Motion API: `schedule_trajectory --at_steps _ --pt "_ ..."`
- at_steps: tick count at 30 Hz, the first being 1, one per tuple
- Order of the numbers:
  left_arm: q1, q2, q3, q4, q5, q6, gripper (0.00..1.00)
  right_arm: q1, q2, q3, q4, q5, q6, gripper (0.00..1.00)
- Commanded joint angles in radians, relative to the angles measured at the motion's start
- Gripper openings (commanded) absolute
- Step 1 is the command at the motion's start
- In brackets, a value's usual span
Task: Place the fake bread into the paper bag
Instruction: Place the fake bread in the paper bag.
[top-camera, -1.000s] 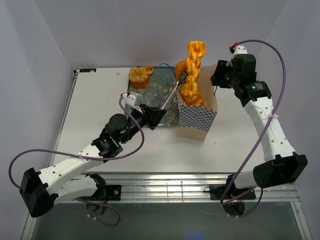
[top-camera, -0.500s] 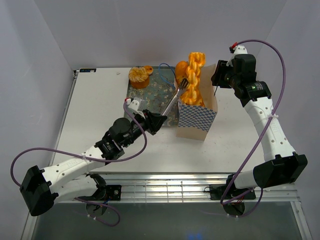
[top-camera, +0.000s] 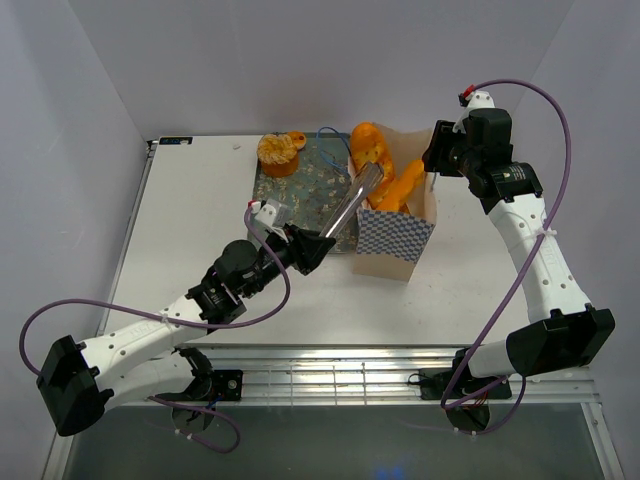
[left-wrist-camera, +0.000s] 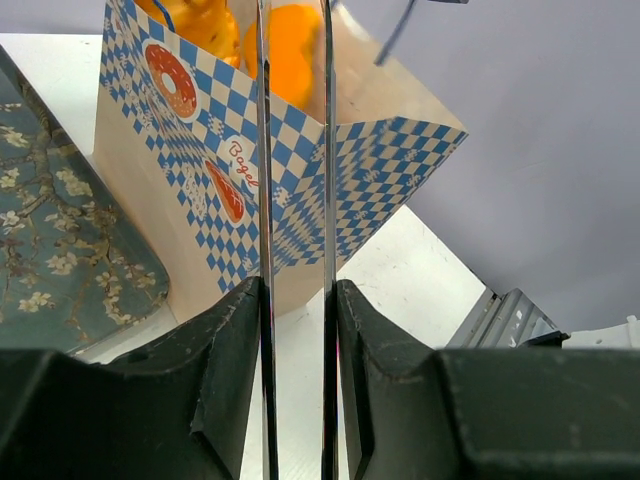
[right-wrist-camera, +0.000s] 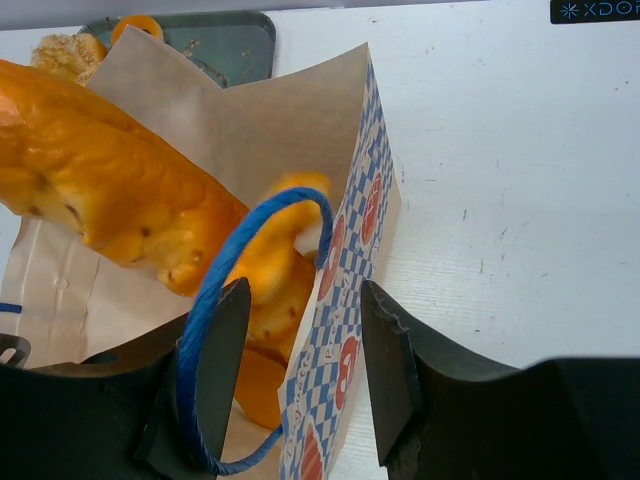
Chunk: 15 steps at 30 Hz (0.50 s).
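On the checkered band of the paper bag (left-wrist-camera: 180, 190), the word "Bagel" is printed in red script on a small white patch (left-wrist-camera: 240, 160), as seen in the left wrist view. In the upper right corner of the right wrist view, the pale letters "XDO" are shown on a dark strip (right-wrist-camera: 595, 11) and are cut off at the edge. No other writing can be read.

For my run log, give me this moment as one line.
left gripper: holding tongs at paper bag mouth | right gripper: open, astride bag rim | fake bread: leaning inside bag
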Motion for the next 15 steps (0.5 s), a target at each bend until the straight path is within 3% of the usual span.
schedule_trajectory --at_steps 1,9,15 --pt "-0.006 -0.035 0.008 0.042 0.022 0.008 0.45 0.003 -0.032 0.003 0.022 0.002 -0.003 0.54" --pt "-0.005 -0.076 0.029 0.012 -0.032 0.028 0.39 0.005 -0.034 0.007 0.016 0.006 -0.009 0.54" --pt "0.0 -0.118 0.179 -0.146 -0.138 0.121 0.37 0.003 -0.026 0.015 0.013 0.005 -0.01 0.54"
